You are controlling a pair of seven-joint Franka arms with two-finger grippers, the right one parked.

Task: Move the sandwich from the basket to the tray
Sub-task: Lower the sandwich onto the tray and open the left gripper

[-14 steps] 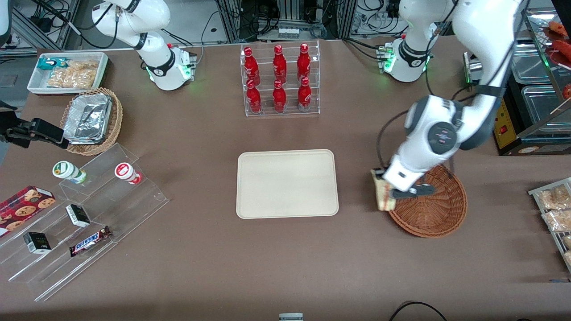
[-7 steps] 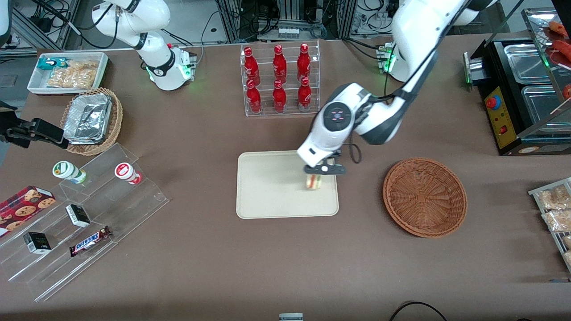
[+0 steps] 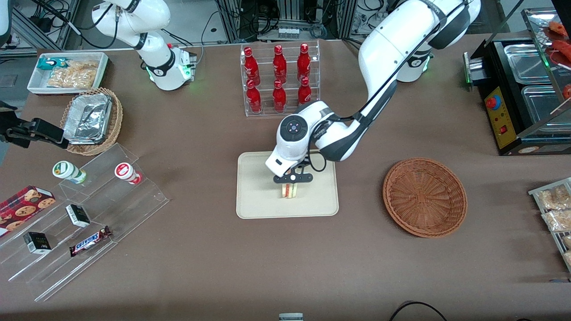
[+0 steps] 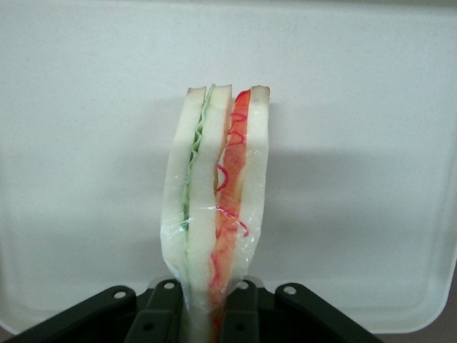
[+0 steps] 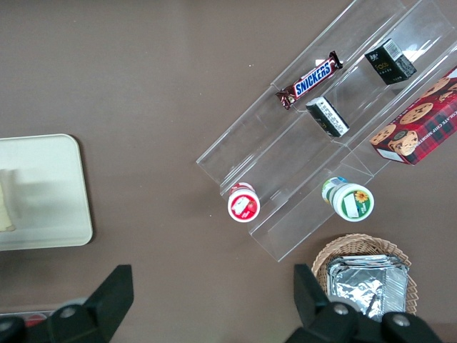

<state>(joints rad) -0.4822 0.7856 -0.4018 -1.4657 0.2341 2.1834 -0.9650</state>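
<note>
Since half a second ago, the gripper (image 3: 292, 179) has been carried further over the tray (image 3: 254, 200), toward the parked arm's end, and lowered; a second ago it was at the rim of the basket (image 3: 424, 196). Sandwich (image 3: 289, 190) is seen clamped between the fingers (image 4: 161, 314), cut edge showing green filling in one layer, red in the other, clear wrap visible around the lower part in the left wrist view. It is held upright over the middle of the tray; whether its tip touches the tray surface cannot be told. Basket is left lying toward the working arm's end of the table, well apart from the tray, nothing seen in it. A rack of red bottles (image 3: 279, 78) is noted farther from the front camera than the tray.
</note>
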